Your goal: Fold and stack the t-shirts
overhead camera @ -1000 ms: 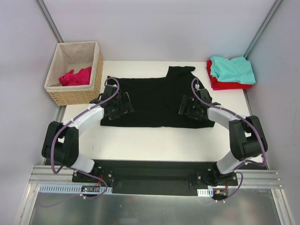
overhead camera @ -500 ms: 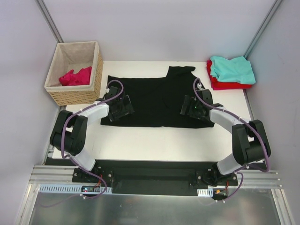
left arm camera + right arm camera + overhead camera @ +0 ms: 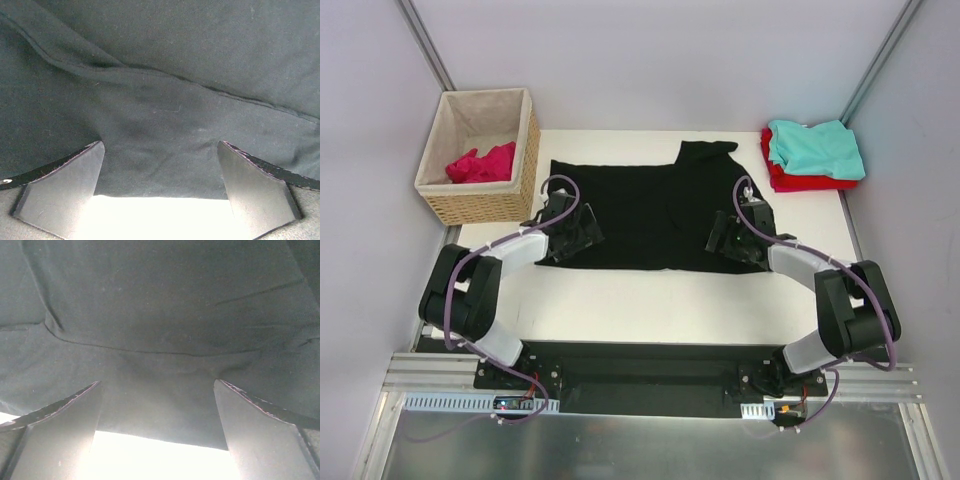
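One black t-shirt (image 3: 650, 215) spread flat, lightly creased, near hem straight.

The teal t-shirt (image 3: 817, 147) hides most of the red t-shirt (image 3: 805, 184).

Wicker basket (image 3: 480, 205), beige-lined, at far-left corner of white table (image 3: 650, 300).

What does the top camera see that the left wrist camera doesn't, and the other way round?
Only the top camera: the wicker basket holding the pink t-shirt, the teal t-shirt lying on the red t-shirt at the far right corner, and the right arm. Only the left wrist camera: a close look at a seam and the near hem between the open left fingers. Both: the black t-shirt spread on the table.
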You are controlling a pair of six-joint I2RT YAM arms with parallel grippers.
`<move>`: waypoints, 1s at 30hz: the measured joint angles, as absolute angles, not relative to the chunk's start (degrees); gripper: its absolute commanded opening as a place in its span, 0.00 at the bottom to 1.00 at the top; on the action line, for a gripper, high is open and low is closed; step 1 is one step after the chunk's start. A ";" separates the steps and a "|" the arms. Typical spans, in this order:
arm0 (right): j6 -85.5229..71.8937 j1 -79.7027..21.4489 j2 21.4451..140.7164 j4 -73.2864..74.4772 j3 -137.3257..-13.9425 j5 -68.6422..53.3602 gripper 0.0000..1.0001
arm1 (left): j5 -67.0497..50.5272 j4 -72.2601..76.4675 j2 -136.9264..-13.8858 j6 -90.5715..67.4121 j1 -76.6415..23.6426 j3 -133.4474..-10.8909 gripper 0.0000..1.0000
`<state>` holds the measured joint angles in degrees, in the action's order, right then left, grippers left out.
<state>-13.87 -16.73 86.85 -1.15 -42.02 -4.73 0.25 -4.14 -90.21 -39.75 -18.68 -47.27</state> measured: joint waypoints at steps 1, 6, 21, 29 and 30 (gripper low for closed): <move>-13.98 -16.84 86.30 -1.96 -41.21 -4.71 0.96 | 0.25 -3.36 -89.45 -39.99 -18.65 -46.19 0.99; -14.63 -18.31 82.91 -4.36 -37.15 -4.40 0.96 | -0.01 -1.06 -84.40 -41.54 -18.65 -40.34 0.99; -21.17 -26.63 64.99 -2.24 -23.66 -0.75 0.96 | 0.10 4.58 -74.04 -48.75 -22.63 -28.67 0.99; -24.12 -28.97 54.65 7.55 -20.64 2.46 0.96 | -0.03 5.19 -65.84 -53.63 -26.44 -21.93 0.99; -24.49 -29.15 53.41 9.06 -20.43 2.90 0.96 | 0.03 4.78 -64.53 -54.57 -27.14 -21.19 0.99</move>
